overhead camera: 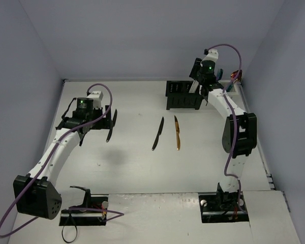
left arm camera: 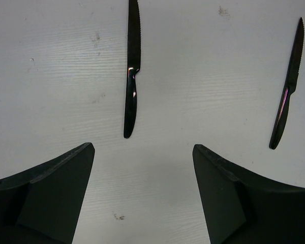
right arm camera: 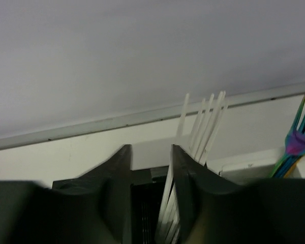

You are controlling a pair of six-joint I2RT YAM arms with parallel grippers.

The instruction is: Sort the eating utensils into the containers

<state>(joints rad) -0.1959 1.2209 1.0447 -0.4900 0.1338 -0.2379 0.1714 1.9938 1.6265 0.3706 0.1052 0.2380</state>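
White chopsticks [right arm camera: 203, 122] stand in the black caddy [overhead camera: 184, 101] at the far side of the table [overhead camera: 127, 168], leaning against the inner face of one finger of the right gripper [right arm camera: 150, 168]. Its jaws are parted only a little, with a dark gap left to the other finger, so nothing is pinched. An iridescent fork [right arm camera: 296, 142] stands upright just to the right. The left gripper [left arm camera: 142, 193] hangs wide open and empty above the table. A black knife [overhead camera: 158, 133] and a gold knife [overhead camera: 177, 133] lie side by side, apart, mid-table.
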